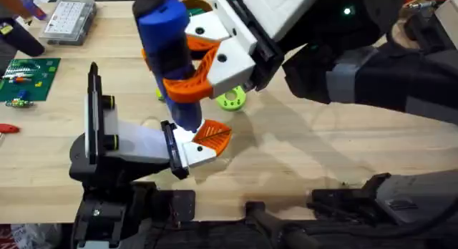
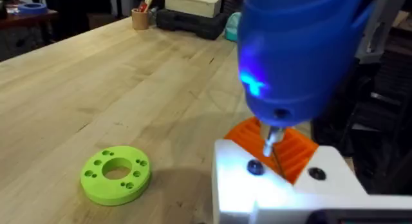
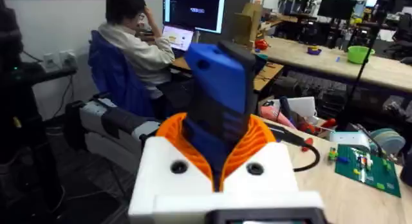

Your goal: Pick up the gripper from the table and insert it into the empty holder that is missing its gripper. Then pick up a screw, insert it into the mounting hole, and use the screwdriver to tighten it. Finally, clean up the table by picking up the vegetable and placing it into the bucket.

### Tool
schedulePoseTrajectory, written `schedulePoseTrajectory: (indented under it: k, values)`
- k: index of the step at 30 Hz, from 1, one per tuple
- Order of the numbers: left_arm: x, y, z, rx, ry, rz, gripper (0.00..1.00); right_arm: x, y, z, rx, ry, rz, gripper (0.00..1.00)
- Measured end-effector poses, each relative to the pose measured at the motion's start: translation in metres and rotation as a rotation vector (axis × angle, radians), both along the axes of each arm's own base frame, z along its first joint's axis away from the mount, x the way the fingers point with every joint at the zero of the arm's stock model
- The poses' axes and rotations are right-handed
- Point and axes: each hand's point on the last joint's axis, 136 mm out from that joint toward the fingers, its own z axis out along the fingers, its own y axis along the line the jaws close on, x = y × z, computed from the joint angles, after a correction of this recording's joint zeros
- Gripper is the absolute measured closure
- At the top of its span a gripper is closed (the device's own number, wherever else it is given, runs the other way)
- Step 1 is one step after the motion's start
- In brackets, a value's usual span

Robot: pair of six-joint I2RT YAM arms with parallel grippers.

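On the left of the tabletop is the left arm, its grey stub reaching right to the gripper, whose white block sits in its end with the orange fin pointing right. Above that, the right end effector is clamped on the blue screwdriver, held upright with its metal tip down at the white block. Just right lies a lime-green ring disc.

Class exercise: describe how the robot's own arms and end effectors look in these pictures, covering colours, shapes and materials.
The right end effector has a white boxy body with round dark screw holes and orange ribbed fingers. The arm behind it is dark, with black and grey housings. The left end effector has the same white block and orange ribbed pads.
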Motion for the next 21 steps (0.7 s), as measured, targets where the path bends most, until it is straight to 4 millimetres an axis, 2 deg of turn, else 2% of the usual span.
schedulePoseTrajectory:
  k: [21]
  values:
    - [0.0000,0.0000,0.0000,0.000,0.000,0.000,0.996,-0.0020,0.0007,-0.0042,0.003,-0.011,0.001,0.983]
